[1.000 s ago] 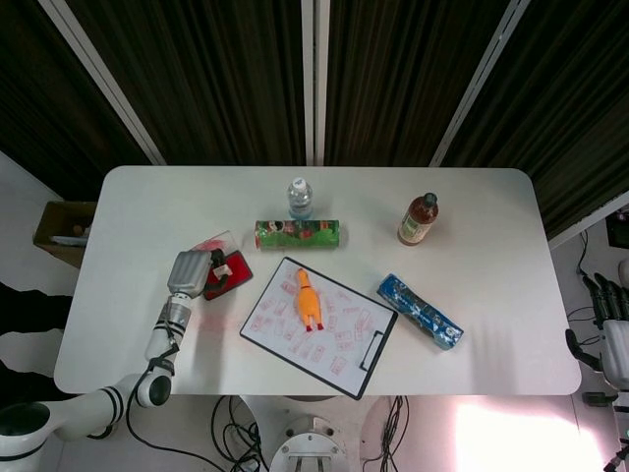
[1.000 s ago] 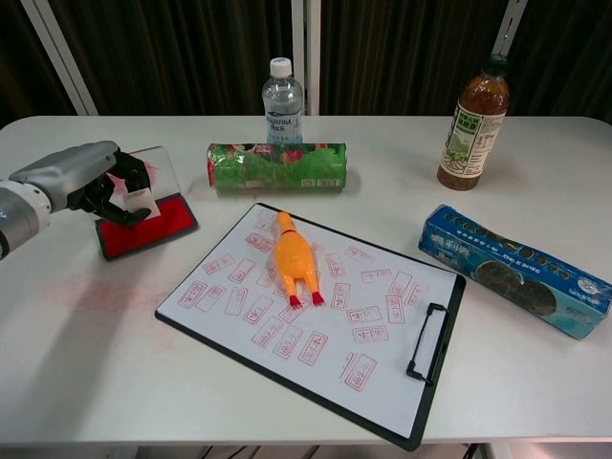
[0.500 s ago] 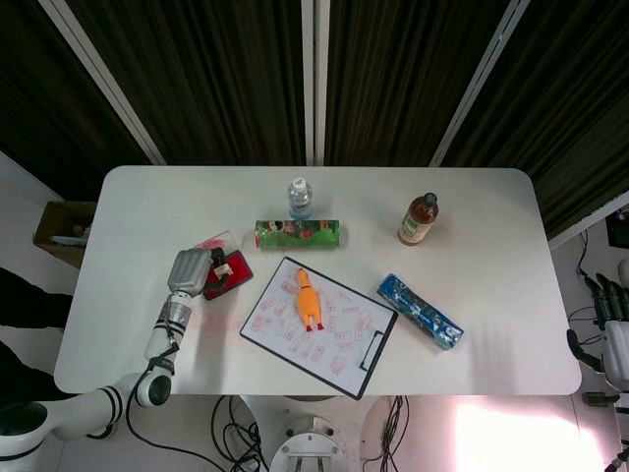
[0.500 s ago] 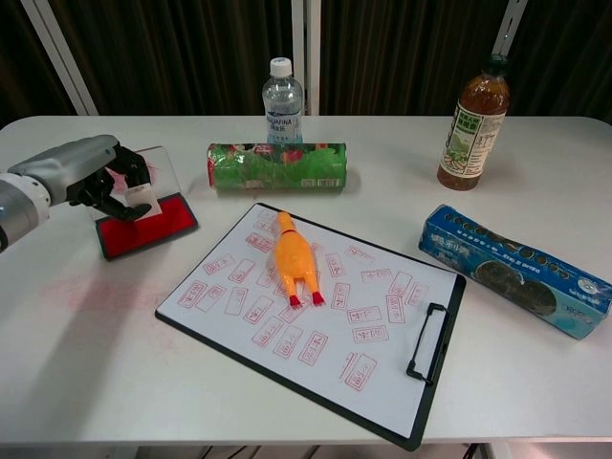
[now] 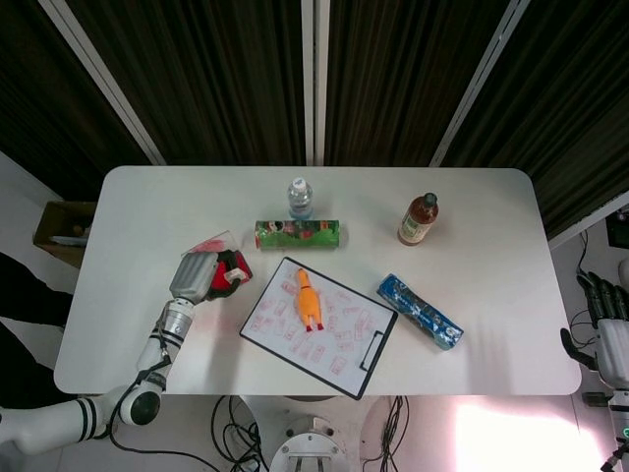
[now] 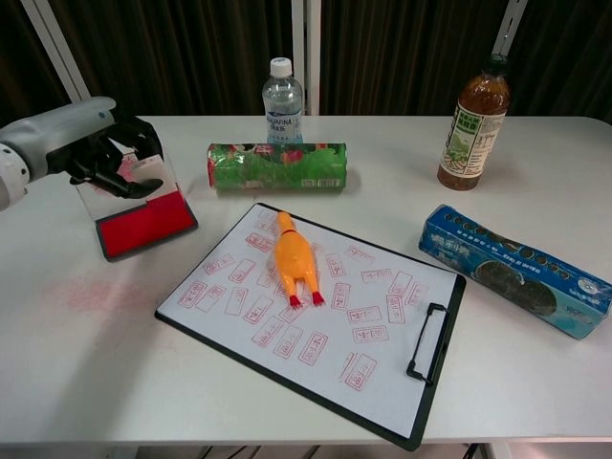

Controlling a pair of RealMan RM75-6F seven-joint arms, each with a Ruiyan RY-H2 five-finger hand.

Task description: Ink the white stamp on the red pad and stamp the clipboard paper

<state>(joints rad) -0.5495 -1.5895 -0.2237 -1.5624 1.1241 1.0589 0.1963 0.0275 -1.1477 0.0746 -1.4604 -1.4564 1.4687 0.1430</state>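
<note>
My left hand (image 6: pixel 105 153) hangs above the red pad (image 6: pixel 145 222), fingers curled in; the white stamp is in the grip. My right hand (image 5: pixel 611 329) sits off the table's right edge, fingers apart, holding nothing. Clipboard paper (image 6: pixel 316 311), mid-table, carries red stamp marks, with a rubber chicken (image 6: pixel 295 262) lying on it.

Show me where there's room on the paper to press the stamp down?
Most bare paper is the near corner beside the clip and the far edge toward the blue packet. It is crowded in the middle, where the rubber chicken lies among red prints. The left hand hangs above the red pad.
</note>
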